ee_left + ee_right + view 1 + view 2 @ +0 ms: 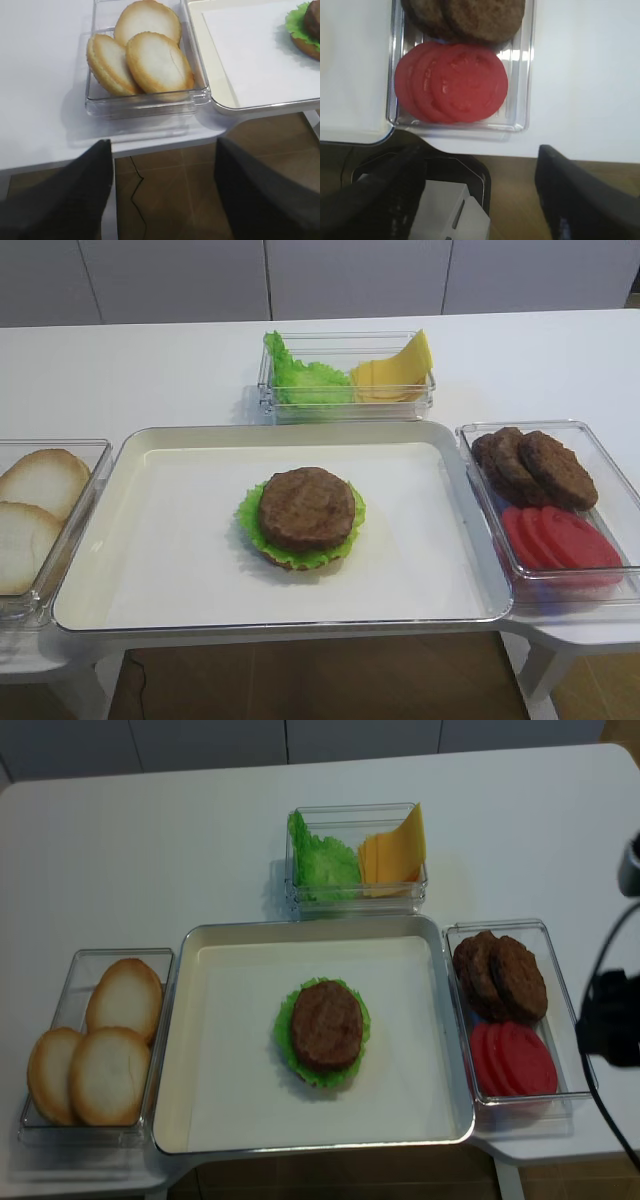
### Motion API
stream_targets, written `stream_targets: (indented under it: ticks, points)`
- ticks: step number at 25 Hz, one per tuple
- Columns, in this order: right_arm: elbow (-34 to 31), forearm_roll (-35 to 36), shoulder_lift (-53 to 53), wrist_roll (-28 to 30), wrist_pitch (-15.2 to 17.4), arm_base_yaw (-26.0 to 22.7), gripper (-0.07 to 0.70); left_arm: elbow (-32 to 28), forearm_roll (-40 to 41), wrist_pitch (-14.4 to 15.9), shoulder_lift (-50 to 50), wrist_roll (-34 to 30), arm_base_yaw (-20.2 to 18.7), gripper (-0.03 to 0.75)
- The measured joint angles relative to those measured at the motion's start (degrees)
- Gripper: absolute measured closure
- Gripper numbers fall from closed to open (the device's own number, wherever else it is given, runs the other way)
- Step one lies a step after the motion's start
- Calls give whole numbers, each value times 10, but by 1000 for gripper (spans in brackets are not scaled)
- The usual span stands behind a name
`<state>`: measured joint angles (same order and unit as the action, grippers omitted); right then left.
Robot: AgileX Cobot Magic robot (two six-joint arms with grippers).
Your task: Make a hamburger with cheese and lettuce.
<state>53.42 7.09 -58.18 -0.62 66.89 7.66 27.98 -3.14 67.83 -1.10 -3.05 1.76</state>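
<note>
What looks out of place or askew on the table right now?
Only one cheese slice, leaning up against its bin's wall instead of lying flat. The hamburger sits neatly on the tray, patty centred on lettuce.

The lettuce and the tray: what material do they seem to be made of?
The lettuce looks like glossy plastic: its green is very even and its frills are stiff. The tray looks like pale enamelled or coated metal, with a shiny rolled rim; I cannot be sure.

1. The right gripper (480, 200) has two broad, matte black fingers (580, 200), slightly scuffed.
2. The left gripper (162, 195) has dark charcoal fingers (65, 195), smooth and tapered.
3. A black cable (598, 982) loops beside a dark arm part.
</note>
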Motion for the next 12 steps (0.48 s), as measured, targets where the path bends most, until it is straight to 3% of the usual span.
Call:
stream_targets:
  ticks: [12]
  points:
    - [-121, -19, 358, 0, 38, -1, 94, 0, 0, 0, 0, 0, 0, 244]
